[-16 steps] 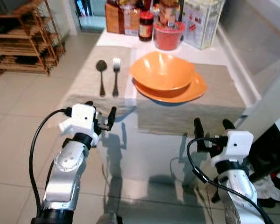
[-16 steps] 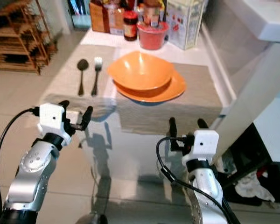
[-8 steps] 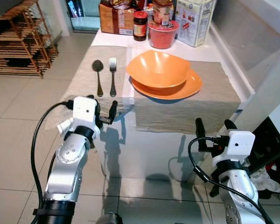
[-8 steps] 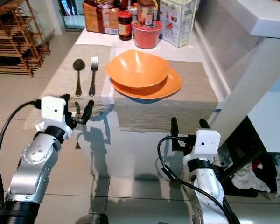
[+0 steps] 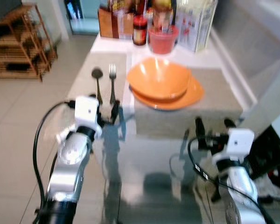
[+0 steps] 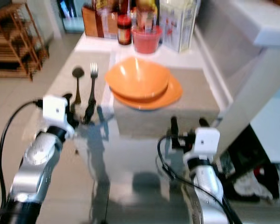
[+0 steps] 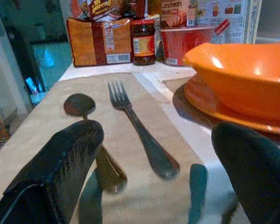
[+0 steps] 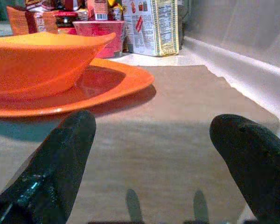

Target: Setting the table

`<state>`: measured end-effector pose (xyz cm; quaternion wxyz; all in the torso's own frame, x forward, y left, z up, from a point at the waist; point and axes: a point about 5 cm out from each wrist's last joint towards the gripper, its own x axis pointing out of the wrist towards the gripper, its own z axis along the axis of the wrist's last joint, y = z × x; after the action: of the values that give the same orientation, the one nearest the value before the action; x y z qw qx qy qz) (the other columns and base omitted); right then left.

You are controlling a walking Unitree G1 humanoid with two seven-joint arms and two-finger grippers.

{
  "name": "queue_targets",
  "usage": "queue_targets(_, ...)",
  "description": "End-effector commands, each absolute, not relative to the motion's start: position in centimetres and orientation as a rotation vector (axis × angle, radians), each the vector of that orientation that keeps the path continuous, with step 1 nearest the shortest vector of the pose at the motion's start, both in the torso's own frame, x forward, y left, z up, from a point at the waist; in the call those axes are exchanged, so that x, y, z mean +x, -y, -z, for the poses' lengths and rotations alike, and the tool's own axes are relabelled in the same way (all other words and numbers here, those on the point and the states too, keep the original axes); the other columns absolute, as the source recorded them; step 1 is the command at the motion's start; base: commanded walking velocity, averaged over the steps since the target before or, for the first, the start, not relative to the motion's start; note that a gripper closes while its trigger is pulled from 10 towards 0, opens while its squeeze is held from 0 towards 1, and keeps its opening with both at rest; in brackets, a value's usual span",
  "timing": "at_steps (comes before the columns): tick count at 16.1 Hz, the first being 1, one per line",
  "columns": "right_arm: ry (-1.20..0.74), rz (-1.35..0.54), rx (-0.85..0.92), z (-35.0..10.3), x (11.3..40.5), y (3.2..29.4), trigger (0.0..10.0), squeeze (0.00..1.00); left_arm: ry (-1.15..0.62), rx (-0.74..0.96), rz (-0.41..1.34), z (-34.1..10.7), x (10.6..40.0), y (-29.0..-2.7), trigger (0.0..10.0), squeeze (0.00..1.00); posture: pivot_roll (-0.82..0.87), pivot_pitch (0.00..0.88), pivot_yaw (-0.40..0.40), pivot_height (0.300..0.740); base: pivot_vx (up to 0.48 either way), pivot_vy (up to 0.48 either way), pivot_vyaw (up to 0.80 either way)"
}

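Your left gripper (image 5: pixel 107 113) hangs at the near end of the left placemat (image 5: pixel 86 79), fingers spread wide and holding nothing. In the left wrist view the two black fingers (image 7: pixel 60 163) frame the handle ends of the cutlery without touching either piece. The spoon (image 7: pixel 91 140) and fork (image 7: pixel 140 130) lie side by side on that mat, handles toward you, the spoon on the outer side and the fork nearer the dishes.

Your right gripper (image 5: pixel 212 128) hovers just off the near edge of the right placemat (image 5: pixel 214 100), also wide open and empty. In the right wrist view its fingers (image 8: pixel 60 158) stand well apart above the mat's bare near portion.

The orange bowl (image 5: pixel 159 80) sits inside the orange plate (image 5: pixel 193 91), and both rest on the far left part of the right placemat, just beside the fork. Neither gripper is in contact with them.

Behind the dishes, at the far end of the white table (image 5: pixel 149 158), stand a red tub (image 5: pixel 161 37), a dark jar (image 5: pixel 139 35), a printed carton (image 5: pixel 196 23) and a brown package (image 5: pixel 109 21), grouped closely together. A wooden rack (image 5: pixel 21 42) stands on the tiled floor, well off to your left.

Both head views are slightly blurred.
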<state>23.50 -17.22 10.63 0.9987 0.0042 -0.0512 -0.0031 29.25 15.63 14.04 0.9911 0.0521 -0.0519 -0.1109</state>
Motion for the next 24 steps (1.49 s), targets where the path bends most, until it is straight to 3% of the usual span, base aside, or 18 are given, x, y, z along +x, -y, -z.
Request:
queue_targets(1,0.131,0.02,0.003,-11.2,23.8,17.4,10.0,0.0,0.116,0.112,0.207,-14.3,29.3,-15.6,10.0,0.0,0.02,0.018,0.017,0.74,0.45,0.0,0.0)
queue_targets(10,0.197,0.061,0.007,-12.8,23.1,17.7,10.0,0.0,0.164,0.12,0.204,-15.6,29.8,-15.3,10.0,0.0,0.02,0.0,0.02,0.74,0.0,0.0,0.0)
queue_targets(16,0.255,0.152,-0.025,-15.0,24.3,20.6,10.0,0.0,0.188,0.096,0.235,-17.0,30.8,-14.5,10.0,0.0,0.01,0.0,0.028,0.74,0.0,0.0,0.0)
queue_targets(24,0.217,0.112,-0.02,-14.0,24.5,19.5,10.0,0.0,0.207,0.115,0.195,-17.0,30.9,-15.0,10.0,0.0,0.02,0.0,0.025,0.74,0.396,0.031,0.0)
